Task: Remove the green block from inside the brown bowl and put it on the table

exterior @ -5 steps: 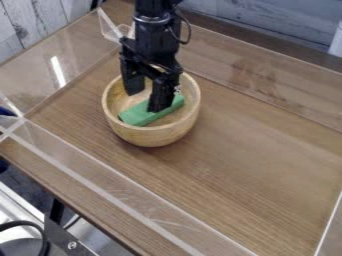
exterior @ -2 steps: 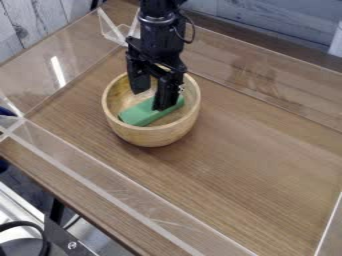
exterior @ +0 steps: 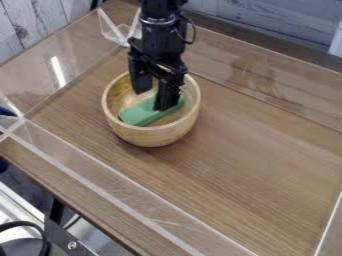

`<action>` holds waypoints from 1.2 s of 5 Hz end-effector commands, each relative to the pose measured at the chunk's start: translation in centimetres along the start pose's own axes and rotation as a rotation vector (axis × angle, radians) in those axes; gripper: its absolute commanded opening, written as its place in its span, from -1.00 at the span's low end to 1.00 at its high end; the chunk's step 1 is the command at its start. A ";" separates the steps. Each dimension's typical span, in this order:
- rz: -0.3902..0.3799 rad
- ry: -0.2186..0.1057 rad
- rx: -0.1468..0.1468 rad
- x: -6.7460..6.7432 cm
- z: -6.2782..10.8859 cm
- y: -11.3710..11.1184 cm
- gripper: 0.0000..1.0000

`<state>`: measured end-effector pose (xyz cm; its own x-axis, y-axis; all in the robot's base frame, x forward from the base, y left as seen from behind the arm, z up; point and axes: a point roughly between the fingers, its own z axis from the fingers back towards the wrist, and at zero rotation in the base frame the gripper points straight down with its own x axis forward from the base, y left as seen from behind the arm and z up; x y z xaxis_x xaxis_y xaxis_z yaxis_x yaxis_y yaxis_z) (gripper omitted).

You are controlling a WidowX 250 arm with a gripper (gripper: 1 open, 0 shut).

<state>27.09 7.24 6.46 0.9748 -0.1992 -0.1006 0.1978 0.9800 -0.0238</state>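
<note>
The round light-brown bowl point(exterior: 151, 128) sits on the wood-grain table point(exterior: 241, 150) toward the back left. Inside it lies the green block point(exterior: 144, 116), slanting across the bottom, its upper end covered by the gripper. My black gripper point(exterior: 152, 92) points straight down into the bowl, open, with its two fingers spread over the block's upper end. One fingertip reaches down to the block; whether it touches I cannot tell.
Low clear acrylic walls point(exterior: 80, 165) edge the table on all sides. The arm point(exterior: 159, 20) rises from the back, just behind the bowl. Bare tabletop stretches to the right and front of the bowl.
The gripper has shifted slightly to the right inside the bowl. The block and bowl lie as before.
</note>
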 end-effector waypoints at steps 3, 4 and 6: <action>-0.011 -0.094 0.022 0.8 2.3 0.8 1.00; -0.014 -0.106 0.021 0.7 2.7 0.7 1.00; -0.016 -0.106 0.017 0.6 2.5 0.7 1.00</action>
<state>27.32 7.38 6.87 0.9732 -0.2217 -0.0610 0.2194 0.9747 -0.0420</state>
